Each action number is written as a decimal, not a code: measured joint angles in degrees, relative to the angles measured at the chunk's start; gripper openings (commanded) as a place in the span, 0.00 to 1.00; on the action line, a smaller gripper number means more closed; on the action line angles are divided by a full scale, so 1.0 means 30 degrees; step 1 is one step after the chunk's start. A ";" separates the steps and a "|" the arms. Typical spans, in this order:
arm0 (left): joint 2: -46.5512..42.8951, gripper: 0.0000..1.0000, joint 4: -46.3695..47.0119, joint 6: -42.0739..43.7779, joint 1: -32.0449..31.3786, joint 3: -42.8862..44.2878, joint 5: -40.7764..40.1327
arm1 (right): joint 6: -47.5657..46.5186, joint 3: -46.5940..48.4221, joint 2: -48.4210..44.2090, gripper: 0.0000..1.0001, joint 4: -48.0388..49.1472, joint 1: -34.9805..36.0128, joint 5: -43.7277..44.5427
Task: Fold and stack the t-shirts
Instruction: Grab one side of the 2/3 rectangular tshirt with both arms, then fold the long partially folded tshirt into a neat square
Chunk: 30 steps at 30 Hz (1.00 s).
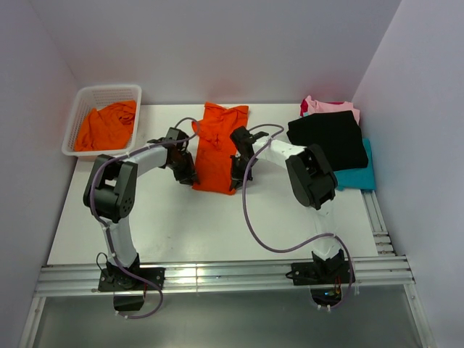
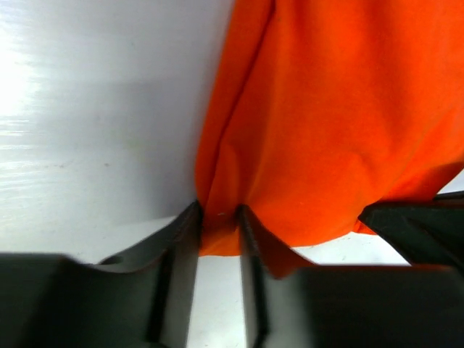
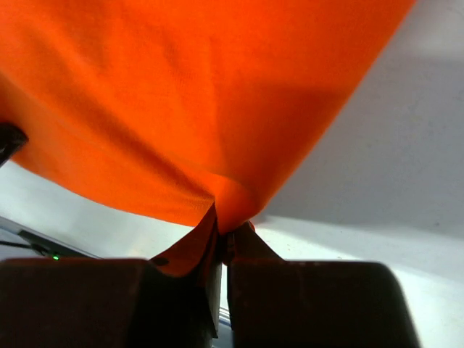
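The shirt (image 1: 216, 148) lies in the middle of the desk (image 1: 217, 232) as a narrow orange strip. Its long axis runs from the top of the overhead frame toward the bottom, tilted slightly left at the lower end. Both tools sit at that lower, short edge. The left tool (image 1: 186, 174) is on the lower left corner and the right tool (image 1: 237, 179) on the lower right corner, so the rest of the cloth stretches up the frame from both.

In the left wrist view the left tool (image 2: 217, 225) has its fingers narrowly parted with the hem corner between them. Creases run out from the tips, so it appears to be closing on the shirt (image 2: 341, 123). In the right wrist view the right tool (image 3: 223, 232) is nearly closed, pinching a small peak of the shirt (image 3: 181, 94).

Each arm is equally near its own corner, so neither has the advantage. The likely next move is to hold this edge briefly and let it go again, keeping both corners near the desk. The stack (image 1: 330, 138) of dark and pale shirts lies to the upper right, nearer the right arm. The basket (image 1: 81, 109) is at the upper left.
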 measured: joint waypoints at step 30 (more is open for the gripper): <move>-1.2859 0.00 -0.5246 -0.3993 -0.2907 -0.3548 -0.0845 | -0.0984 -0.7045 -1.2313 0.00 -0.1829 0.0933 -0.1217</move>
